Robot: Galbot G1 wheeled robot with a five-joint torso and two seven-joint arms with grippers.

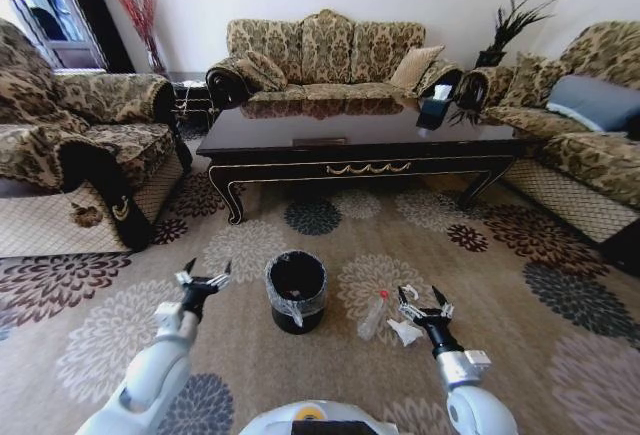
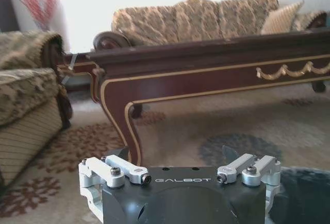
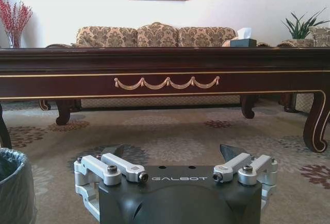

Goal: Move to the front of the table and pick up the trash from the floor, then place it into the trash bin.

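On the patterned carpet before the worktop (image 1: 360,145) stands the trash bin (image 1: 296,291), liner folded over its rim. Just beside it lies the trash (image 1: 385,321) — a red-capped clear bottle with crumpled white paper. Left pincer (image 1: 203,280) hovers beside the bin, fingers apart; right pincer (image 1: 424,304) — fingers likewise apart — hovers just beside the paper.

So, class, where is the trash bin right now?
In the head view, the trash bin stands on the carpet before the table, between both tools, left of the plastic bottle.
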